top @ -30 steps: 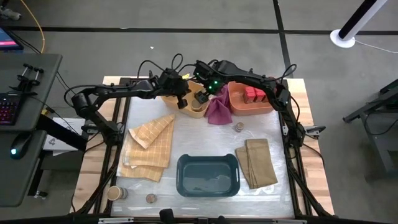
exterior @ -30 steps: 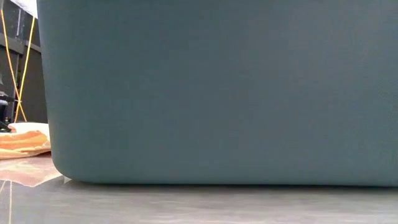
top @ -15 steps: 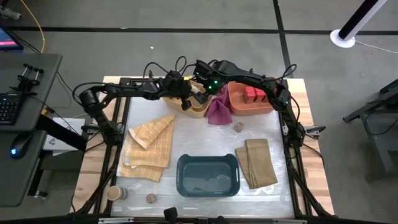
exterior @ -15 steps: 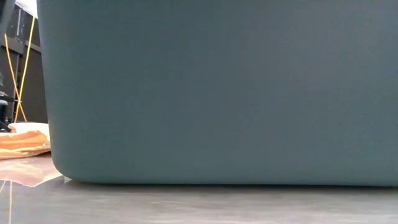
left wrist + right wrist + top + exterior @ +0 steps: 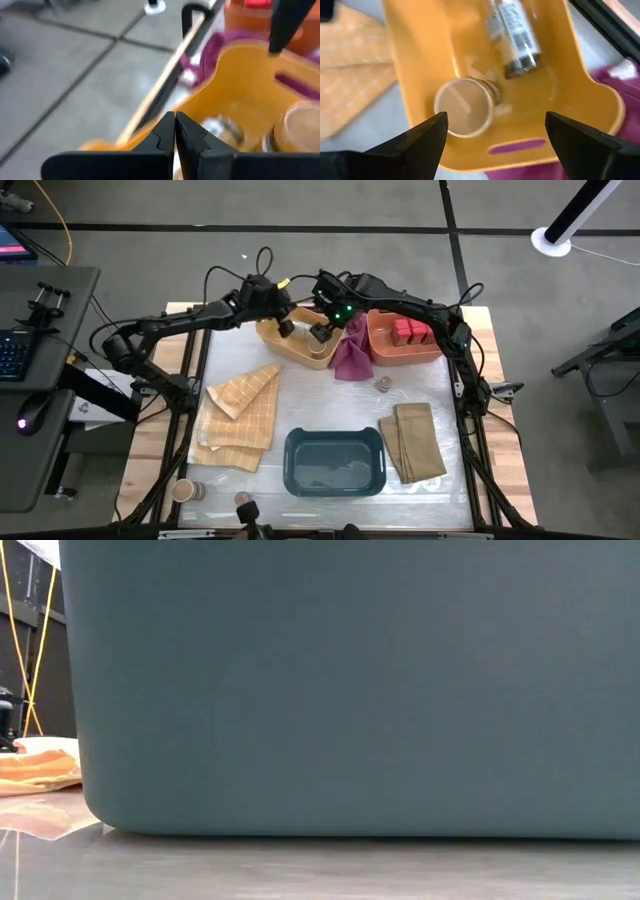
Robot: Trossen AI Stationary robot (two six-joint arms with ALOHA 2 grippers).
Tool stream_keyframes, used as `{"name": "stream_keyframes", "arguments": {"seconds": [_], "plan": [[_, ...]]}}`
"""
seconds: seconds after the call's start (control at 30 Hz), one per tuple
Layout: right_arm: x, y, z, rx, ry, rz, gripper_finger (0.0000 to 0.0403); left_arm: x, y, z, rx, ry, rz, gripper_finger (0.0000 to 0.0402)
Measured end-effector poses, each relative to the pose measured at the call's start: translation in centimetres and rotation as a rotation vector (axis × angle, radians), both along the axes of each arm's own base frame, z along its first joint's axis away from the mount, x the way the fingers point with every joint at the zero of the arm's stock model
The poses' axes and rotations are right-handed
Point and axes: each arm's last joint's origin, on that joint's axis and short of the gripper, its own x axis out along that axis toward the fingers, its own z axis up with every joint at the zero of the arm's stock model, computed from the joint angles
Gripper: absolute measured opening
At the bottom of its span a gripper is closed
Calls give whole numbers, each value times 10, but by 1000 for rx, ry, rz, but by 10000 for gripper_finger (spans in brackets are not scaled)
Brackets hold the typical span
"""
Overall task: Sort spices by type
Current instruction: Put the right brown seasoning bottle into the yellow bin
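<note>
A yellow bin [image 5: 300,343] at the table's far side holds a tan cylinder [image 5: 465,113] standing upright and a small labelled jar [image 5: 513,34] lying on its side, dark top [image 5: 522,62] toward the cylinder. My left gripper [image 5: 284,326] hovers shut over the bin's far-left part, its fingers [image 5: 174,134] closed on nothing. My right gripper [image 5: 322,333] hangs open above the bin, its fingers [image 5: 427,137] wide apart over the cylinder. Red blocks [image 5: 410,332] sit in an orange bin [image 5: 385,352]. On the table stand another tan cylinder [image 5: 184,490] and two small jars [image 5: 384,384], [image 5: 241,499].
A magenta cloth [image 5: 350,356] lies between the yellow and orange bins. A teal bin [image 5: 335,462] sits near the front edge and its wall [image 5: 350,690] fills the low view. Folded tan cloths lie at the left [image 5: 240,415] and right [image 5: 415,442].
My left gripper has drawn back from the yellow bin's middle toward the far-left and risen, its arm bending upward. My right gripper has stayed over the bin.
</note>
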Motion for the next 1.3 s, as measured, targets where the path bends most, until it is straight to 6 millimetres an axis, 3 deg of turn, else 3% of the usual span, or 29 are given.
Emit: {"name": "stream_keyframes", "arguments": {"seconds": [0.2, 0.37, 0.53, 0.63, 0.7, 0.8, 0.87, 1.3], "plan": [[7, -8, 5, 42, -146, 20, 330, -9, 6, -21, -230, 35, -38, 3], [8, -9, 6, 52, -166, 12, 330, -6, 9, -24, -232, 17, -25, 27], [3, -6, 16, 55, -182, 37, 330, -7, 8, -25, -228, 46, -33, 84], [-2, -6, 26, 41, -200, 39, 330, -7, 13, -19, -199, 81, 87, 108], [-4, -9, 32, 32, -210, 33, 330, -7, 17, -18, -210, 116, 133, 98], [-5, -12, 39, 20, -230, 26, 330, -5, 22, -25, -302, 207, 171, 33], [-6, -13, 43, 15, -240, 23, 330, 0, 26, -31, -369, 248, 210, 11], [-10, -16, 45, 30, -223, 18, 330, 40, 47, -62, -438, 420, 432, 0]]}}
